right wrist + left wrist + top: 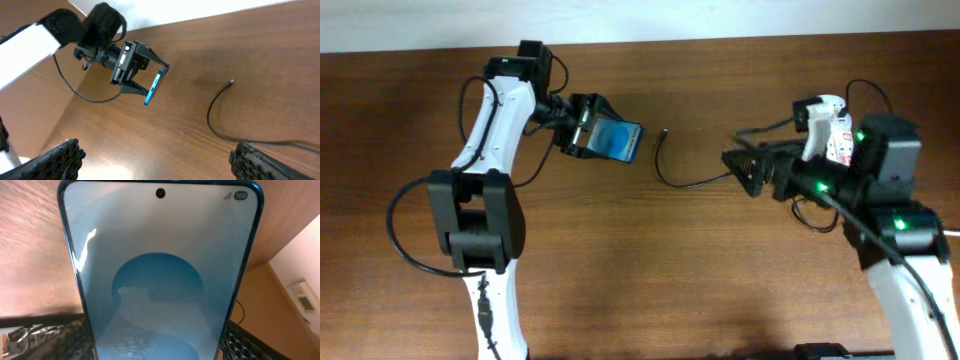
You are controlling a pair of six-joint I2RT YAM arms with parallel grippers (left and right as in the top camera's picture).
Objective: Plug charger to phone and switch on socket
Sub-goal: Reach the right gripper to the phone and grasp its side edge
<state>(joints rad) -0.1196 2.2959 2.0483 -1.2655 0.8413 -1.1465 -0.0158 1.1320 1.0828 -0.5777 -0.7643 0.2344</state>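
Overhead: phone (619, 141) held between left jaws; charger (660, 172) lies apart.

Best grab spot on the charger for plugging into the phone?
Pinch the charger just behind its plug tip, right tool coming from above, closing across the cable. That end lies flat and free on the table, nearest the phone.
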